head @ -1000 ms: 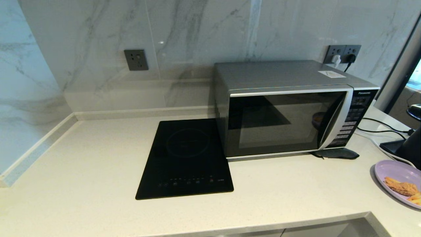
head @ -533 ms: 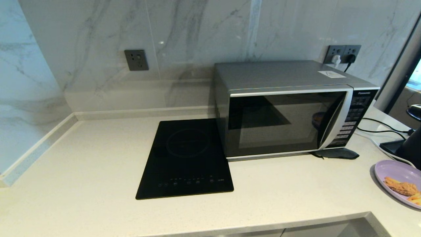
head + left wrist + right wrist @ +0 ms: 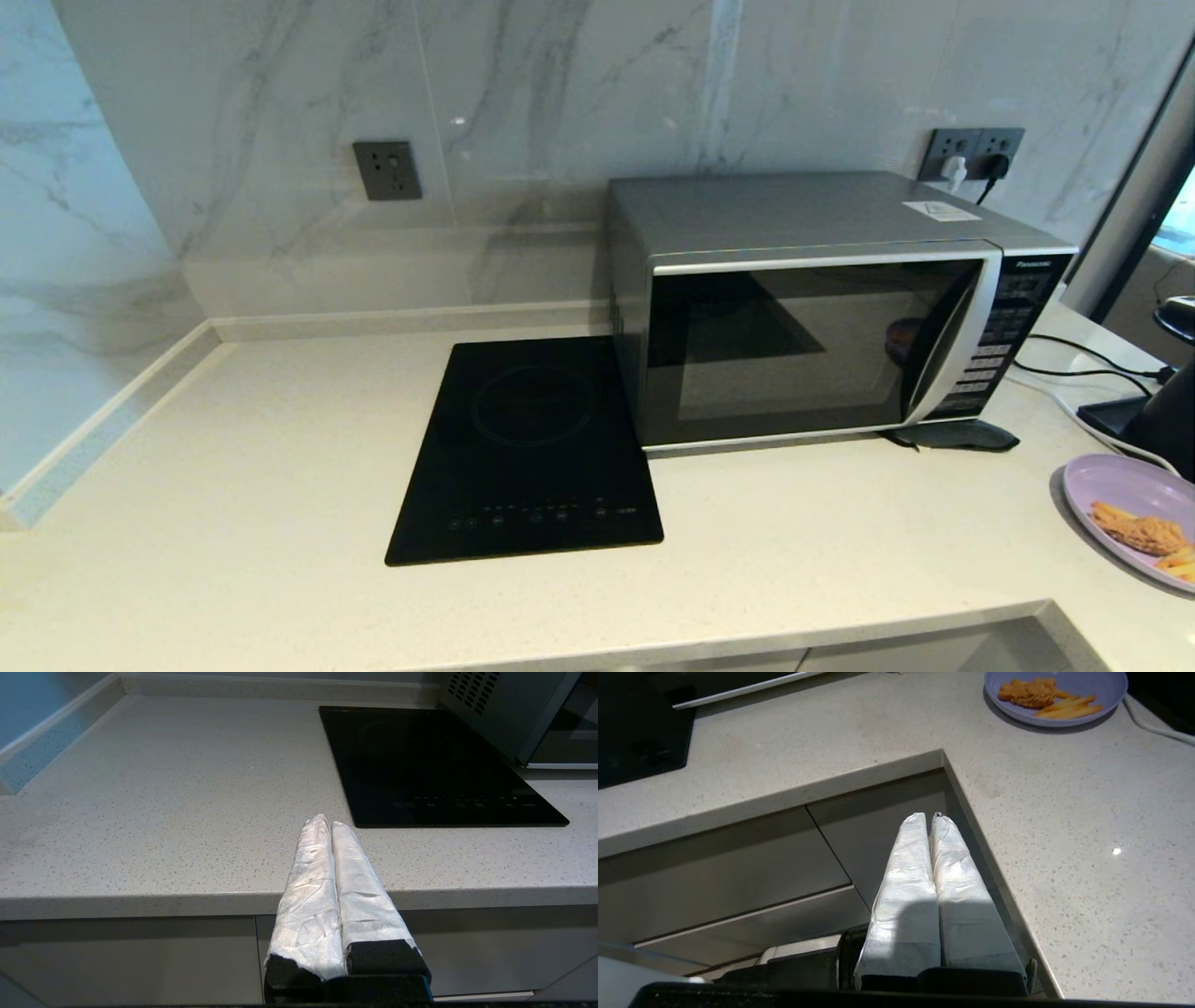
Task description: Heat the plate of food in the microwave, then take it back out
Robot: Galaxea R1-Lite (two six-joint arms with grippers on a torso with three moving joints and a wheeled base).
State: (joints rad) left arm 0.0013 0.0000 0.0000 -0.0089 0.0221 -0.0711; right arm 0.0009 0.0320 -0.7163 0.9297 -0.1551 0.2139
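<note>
The silver microwave (image 3: 822,308) stands at the back right of the counter with its dark glass door closed. The lavender plate of food (image 3: 1134,527) lies on the counter to its right, cut by the head view's edge; the right wrist view shows the plate (image 3: 1057,695) with a brown fried piece and golden fries. My left gripper (image 3: 326,822) is shut and empty, held over the counter's front edge, left of the cooktop. My right gripper (image 3: 930,815) is shut and empty, held below the counter's inner corner, well short of the plate. Neither gripper shows in the head view.
A flat black induction cooktop (image 3: 532,448) lies left of the microwave. A dark pad (image 3: 957,435) sits under the microwave's front right corner. Cables (image 3: 1083,369) and a black appliance (image 3: 1167,420) stand behind the plate. Grey cabinet fronts (image 3: 738,858) lie below the counter.
</note>
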